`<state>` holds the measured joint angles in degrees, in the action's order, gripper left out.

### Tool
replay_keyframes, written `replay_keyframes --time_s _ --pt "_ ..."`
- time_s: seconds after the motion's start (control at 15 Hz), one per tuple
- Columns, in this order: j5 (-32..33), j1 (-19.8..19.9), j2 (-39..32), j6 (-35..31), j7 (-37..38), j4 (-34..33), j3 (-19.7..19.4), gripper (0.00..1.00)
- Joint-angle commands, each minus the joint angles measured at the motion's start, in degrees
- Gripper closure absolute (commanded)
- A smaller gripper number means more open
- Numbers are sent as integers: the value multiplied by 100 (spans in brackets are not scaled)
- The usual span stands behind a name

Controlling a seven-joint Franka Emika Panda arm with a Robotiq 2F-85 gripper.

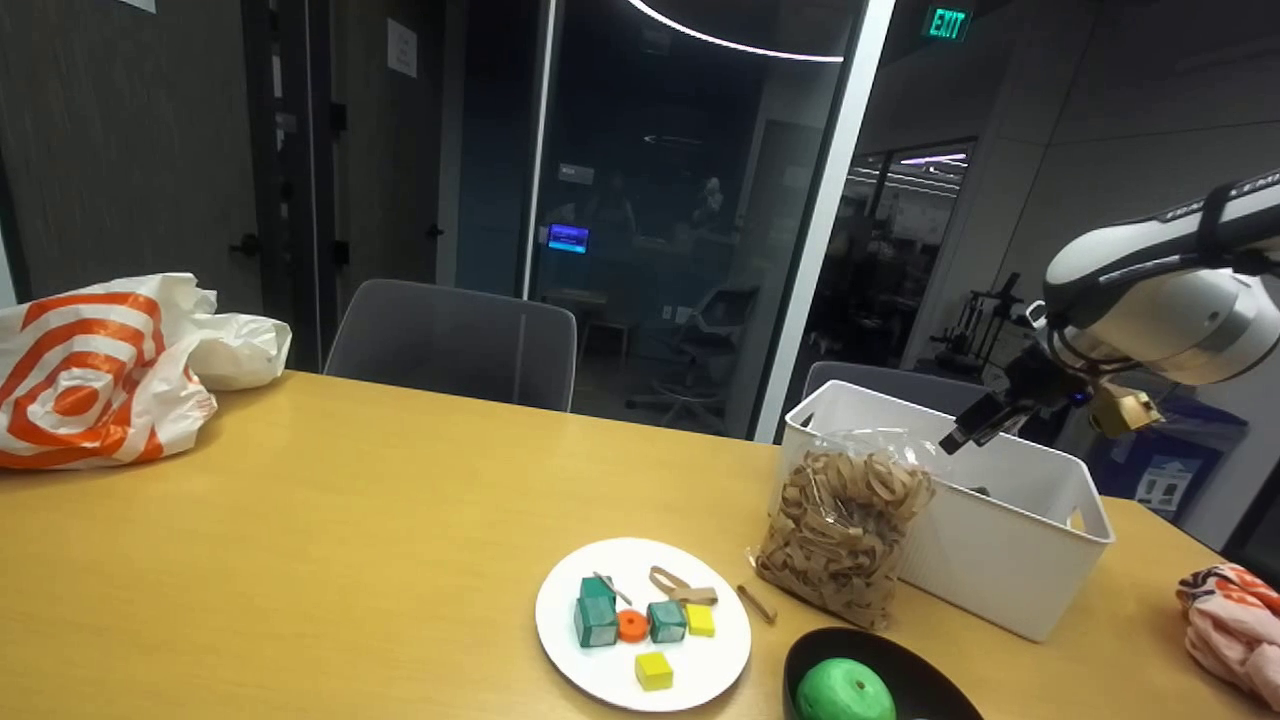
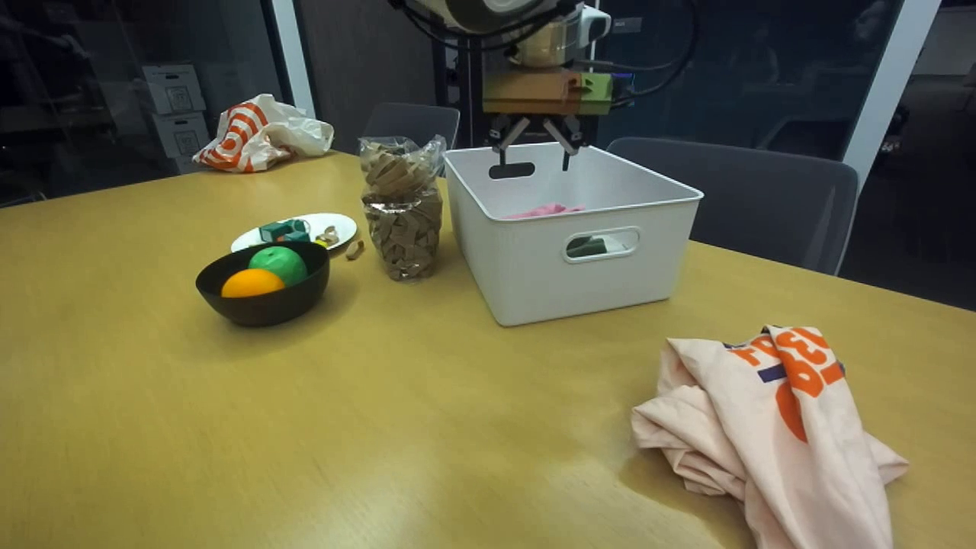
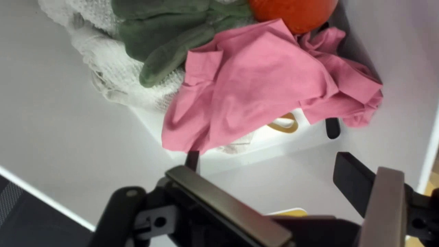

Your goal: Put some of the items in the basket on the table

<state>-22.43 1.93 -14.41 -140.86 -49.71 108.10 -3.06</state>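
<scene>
The white plastic basket [image 1: 1000,560] [image 2: 587,282] stands on the yellowish-tan table [image 1: 400,500] [image 2: 343,427]. Over its mouth is my gripper [image 2: 534,162] [image 3: 267,161], open, nothing between its fingers. Whether the fingertips dip below the rim I cannot tell. Looking down into the basket, the wrist view shows a red round object [image 3: 295,13] at its top edge, partly cut off, beside a pink cloth [image 3: 253,85]. A clear plastic bag of tan-brown pieces [image 1: 840,530] [image 2: 404,221] stands upright on the table, close beside the basket.
Green-and-white gloves [image 3: 164,37] also lie inside the basket. Near the bag are a white plate [image 1: 600,680] with small coloured pieces and a black bowl [image 2: 263,309] with a green ball [image 2: 284,263] and an orange [image 2: 252,284]. A crumpled pale pink cloth [image 2: 762,427] lies on the basket's opposite side.
</scene>
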Motion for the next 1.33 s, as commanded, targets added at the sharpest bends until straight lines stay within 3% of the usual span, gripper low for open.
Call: replay_keyframes --time_s 0.0,0.53,1.27 --pt "265 351 -742 790 64 -901 286 0" --pt "971 482 -1727 2348 232 -1985 478 0" --pt "1512 489 -2268 3172 475 -2916 393 0"
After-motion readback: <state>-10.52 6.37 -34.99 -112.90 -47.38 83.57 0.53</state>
